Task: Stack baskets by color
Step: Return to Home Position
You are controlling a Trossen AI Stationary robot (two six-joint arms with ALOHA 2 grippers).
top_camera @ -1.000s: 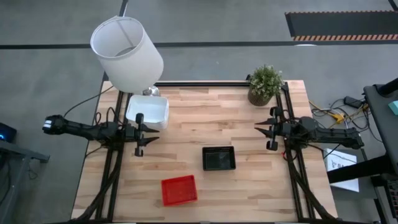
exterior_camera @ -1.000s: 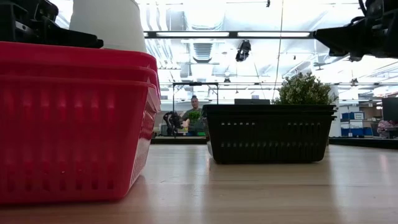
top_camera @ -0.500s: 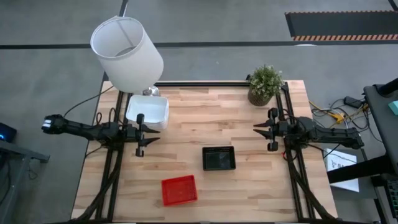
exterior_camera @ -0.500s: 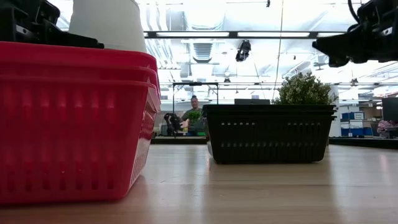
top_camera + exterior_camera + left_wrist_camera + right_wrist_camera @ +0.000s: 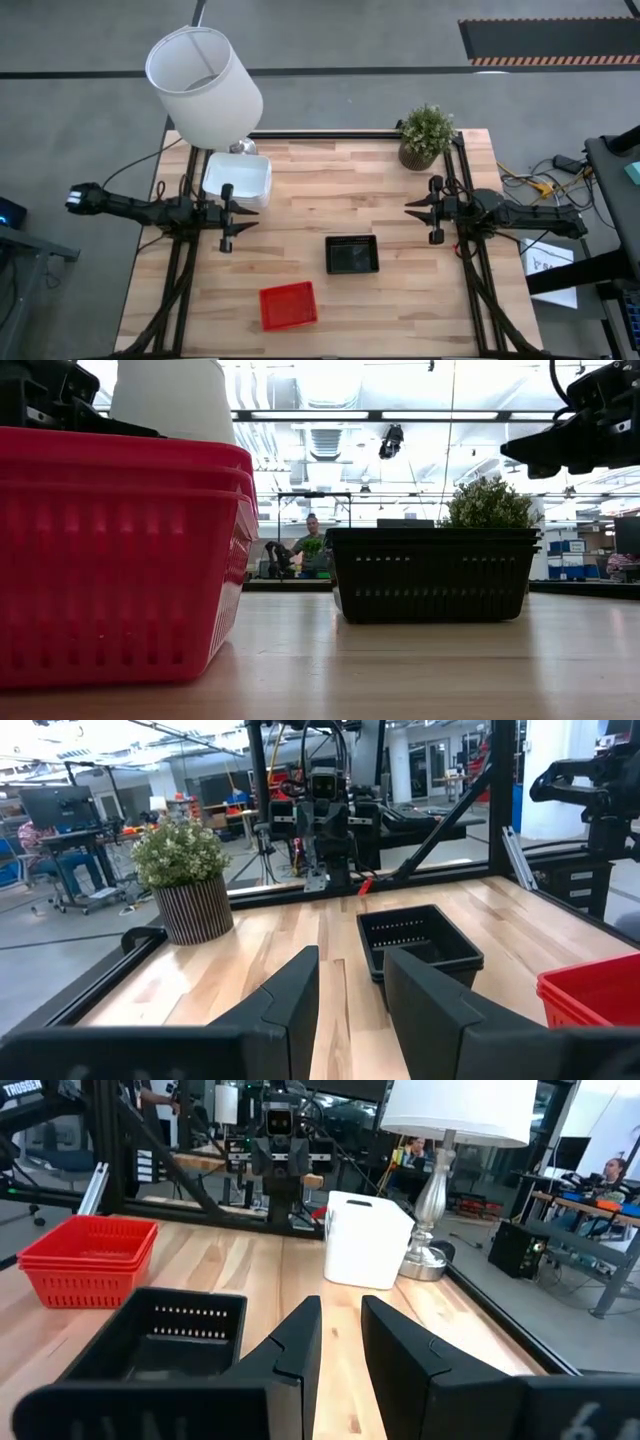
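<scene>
Black baskets [image 5: 352, 254] lie long axis left-to-right.

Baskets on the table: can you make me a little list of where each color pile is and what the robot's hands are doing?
red baskets: one pile, table edge farthest from the lamp
black baskets: one pile, mid-table
white baskets: one pile, beside the lamp
left gripper: open, empty, near the white baskets
right gripper: open, empty, near the plant
</scene>
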